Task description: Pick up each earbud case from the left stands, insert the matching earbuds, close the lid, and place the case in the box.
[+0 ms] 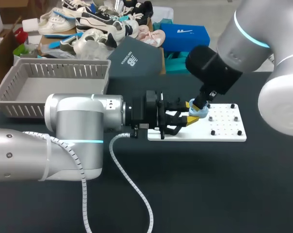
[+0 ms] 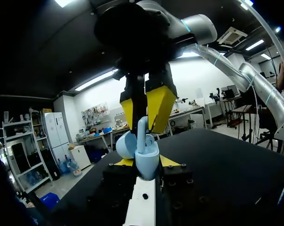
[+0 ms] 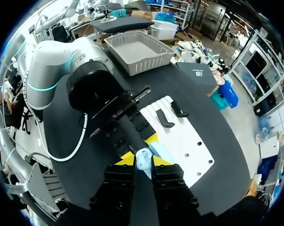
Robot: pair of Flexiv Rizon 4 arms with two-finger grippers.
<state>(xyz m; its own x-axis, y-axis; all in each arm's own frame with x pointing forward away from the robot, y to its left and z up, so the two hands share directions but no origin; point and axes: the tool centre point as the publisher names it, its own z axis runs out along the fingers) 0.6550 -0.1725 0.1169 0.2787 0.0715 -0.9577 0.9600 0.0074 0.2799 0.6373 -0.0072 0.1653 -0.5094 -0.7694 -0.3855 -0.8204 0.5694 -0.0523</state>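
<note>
A light blue earbud case (image 2: 147,162) stands with its lid (image 2: 124,144) open, and my left gripper (image 2: 147,163) is shut on it from both sides. From above, my right gripper (image 2: 145,110) is shut on a light blue earbud (image 2: 142,134) whose stem reaches down into the case. In the head view the case (image 1: 201,112) hangs over the white pegboard's (image 1: 226,130) middle, between the left gripper (image 1: 190,112) and the right gripper (image 1: 201,103). In the right wrist view the earbud (image 3: 143,162) sits between the right gripper's (image 3: 143,161) yellow tips.
Two black stands (image 3: 164,118) (image 3: 179,109) sit on the white pegboard (image 3: 184,141). A grey slatted basket (image 1: 54,82) stands at the table's back left. A dark box (image 1: 134,60) lies behind the board.
</note>
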